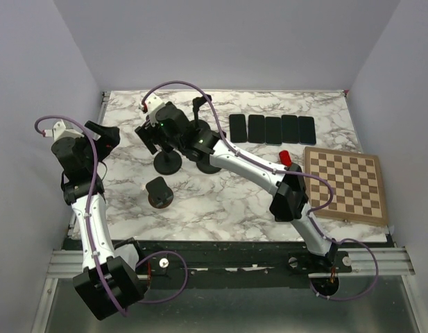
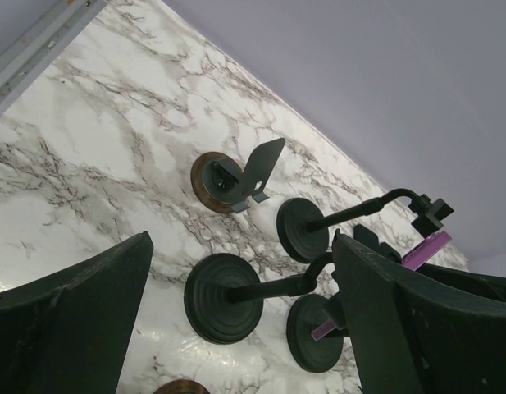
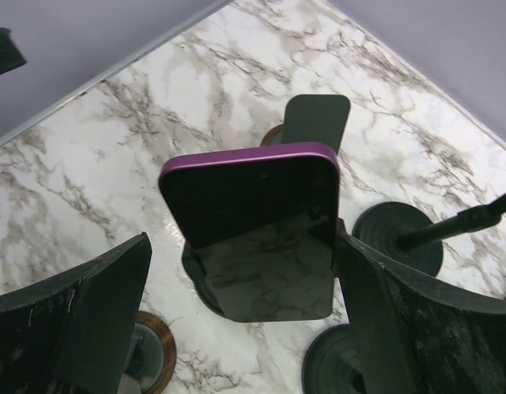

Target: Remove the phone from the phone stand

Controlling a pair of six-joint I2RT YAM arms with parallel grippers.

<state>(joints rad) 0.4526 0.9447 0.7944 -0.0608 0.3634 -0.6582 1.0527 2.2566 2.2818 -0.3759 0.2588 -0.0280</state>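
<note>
The purple-edged phone (image 3: pixel 257 230) sat upright on its phone stand (image 3: pixel 202 283), in the far left part of the marble table (image 1: pixel 227 201). You had the right gripper (image 3: pixel 243 242) around it, jaws wide apart and not clamped. Your left gripper (image 2: pixel 242 246) hung over the left side, jaws also spread and holding nothing. A row of dark phones (image 1: pixel 272 129) and a chessboard (image 1: pixel 344 184) lay to the right.

Five black phones (image 1: pixel 272 130), one purple phone (image 3: pixel 257 226), five stands (image 2: pixel 222 297), one chessboard (image 1: pixel 345 184), one red object (image 1: pixel 284 155).
</note>
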